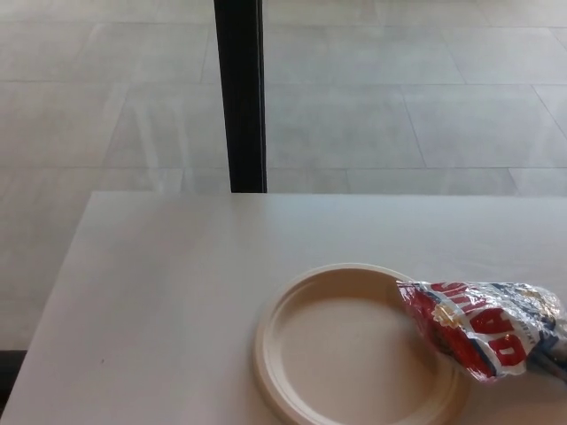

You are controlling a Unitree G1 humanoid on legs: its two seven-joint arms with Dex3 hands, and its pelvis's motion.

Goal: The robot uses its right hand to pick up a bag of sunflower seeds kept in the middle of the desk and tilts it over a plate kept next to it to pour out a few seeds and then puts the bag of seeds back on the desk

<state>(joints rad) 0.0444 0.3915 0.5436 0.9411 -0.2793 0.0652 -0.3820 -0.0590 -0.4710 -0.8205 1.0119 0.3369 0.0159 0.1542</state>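
You see a crinkled, glossy red, white and blue bag of seeds (483, 328) lying tilted at the right edge of the desk (168, 292), its left end overlapping the rim of a round, cream, matte plate (292, 354). The desk surface is pale and smooth. Neither hand shows, so their state cannot be told.
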